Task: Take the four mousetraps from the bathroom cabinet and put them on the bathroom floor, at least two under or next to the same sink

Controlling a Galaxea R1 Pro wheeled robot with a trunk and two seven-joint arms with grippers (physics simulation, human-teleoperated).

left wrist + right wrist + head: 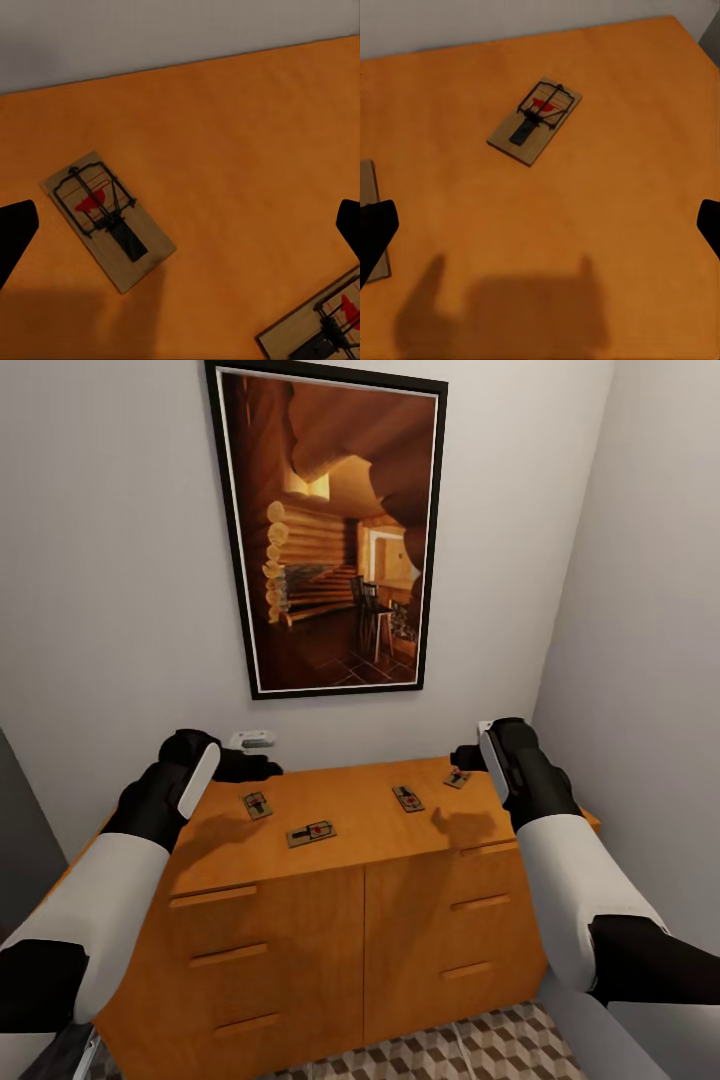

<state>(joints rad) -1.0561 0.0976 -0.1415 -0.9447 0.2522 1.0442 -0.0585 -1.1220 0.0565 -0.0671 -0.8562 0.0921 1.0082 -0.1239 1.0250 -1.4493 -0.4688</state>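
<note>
Lying on cabinet [330,850] top: four mousetraps [311,833], well apart.

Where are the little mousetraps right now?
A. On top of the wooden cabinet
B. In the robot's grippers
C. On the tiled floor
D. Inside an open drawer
A: all four mousetraps lie flat on top of the cabinet, whose drawers are closed.
</note>
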